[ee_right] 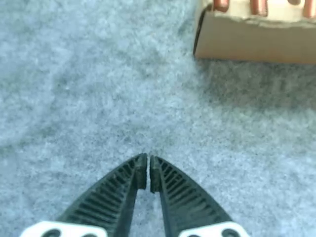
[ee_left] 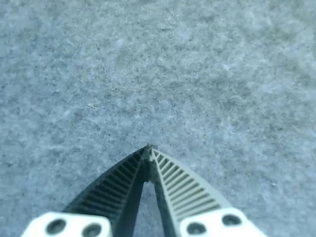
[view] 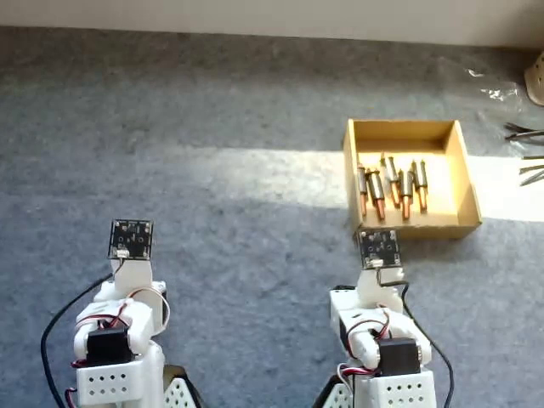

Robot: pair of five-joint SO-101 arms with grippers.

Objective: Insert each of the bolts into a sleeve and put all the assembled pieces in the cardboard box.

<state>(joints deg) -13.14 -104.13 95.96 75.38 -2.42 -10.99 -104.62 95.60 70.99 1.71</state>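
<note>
The cardboard box (view: 463,174) sits on the grey carpet at the right of the high view, with several bolt-and-sleeve pieces (view: 391,187) lying side by side in it. Its near wall (ee_right: 256,42) rises just ahead of my right gripper (ee_right: 148,163), which is shut with nothing in it and hovers over the carpet. The copper ends of the pieces (ee_right: 221,5) peek over that wall. My left gripper (ee_left: 149,150) is shut on nothing above bare carpet. Both arms (view: 132,246) (view: 378,251) are folded back near the front edge.
Grey carpet covers the whole work area. At the far right edge lie dark metal tools (view: 527,132) and clear plastic wrap (view: 497,85). A band of sunlight crosses the carpet by the box.
</note>
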